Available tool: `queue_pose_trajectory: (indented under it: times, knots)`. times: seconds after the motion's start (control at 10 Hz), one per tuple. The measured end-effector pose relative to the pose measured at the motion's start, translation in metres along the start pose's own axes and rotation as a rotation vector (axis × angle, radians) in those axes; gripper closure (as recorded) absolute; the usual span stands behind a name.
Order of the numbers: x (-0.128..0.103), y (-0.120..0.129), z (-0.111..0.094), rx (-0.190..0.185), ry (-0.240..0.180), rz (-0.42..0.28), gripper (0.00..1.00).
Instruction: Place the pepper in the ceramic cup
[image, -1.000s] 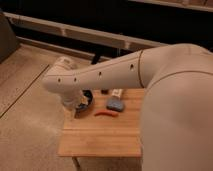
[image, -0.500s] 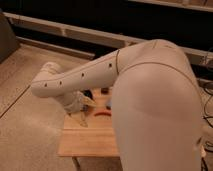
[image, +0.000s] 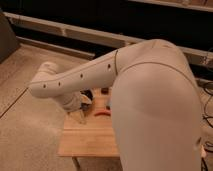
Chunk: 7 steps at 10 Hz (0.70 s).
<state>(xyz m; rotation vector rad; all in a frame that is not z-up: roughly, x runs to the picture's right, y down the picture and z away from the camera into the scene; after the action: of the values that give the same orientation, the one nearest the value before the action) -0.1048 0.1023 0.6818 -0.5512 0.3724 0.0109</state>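
Gripper (image: 83, 115) hangs well above the left part of the wooden table (image: 90, 142), fingers spread, nothing between them. Pepper (image: 102, 113) lies flat on the tabletop just right of the gripper, apart from it. Small dark object (image: 105, 90) at the far edge. White arm (image: 150, 100) hides the table's right side.

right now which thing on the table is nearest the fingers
The dark bowl, sitting below the gripper that hangs well above the wooden table; the small dark block stands farther back.
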Motion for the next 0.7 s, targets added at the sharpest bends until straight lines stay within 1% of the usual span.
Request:
queue_pose_trajectory:
  times: [0.1,0.2,0.4,0.5,0.6,0.7]
  knots:
    - [-0.013,-0.011,-0.006,0.032,-0.091,-0.073,0.35]
    - [-0.022,-0.025,-0.015,0.071,-0.199,-0.143,0.35]
    - [-0.024,-0.037,-0.026,0.113,-0.329,-0.205,0.35]
    - [-0.019,-0.039,-0.028,0.118,-0.373,-0.208,0.35]
    - [-0.004,-0.038,-0.024,0.105,-0.397,-0.19,0.35]
    - [0.014,-0.033,-0.013,0.075,-0.391,-0.161,0.35]
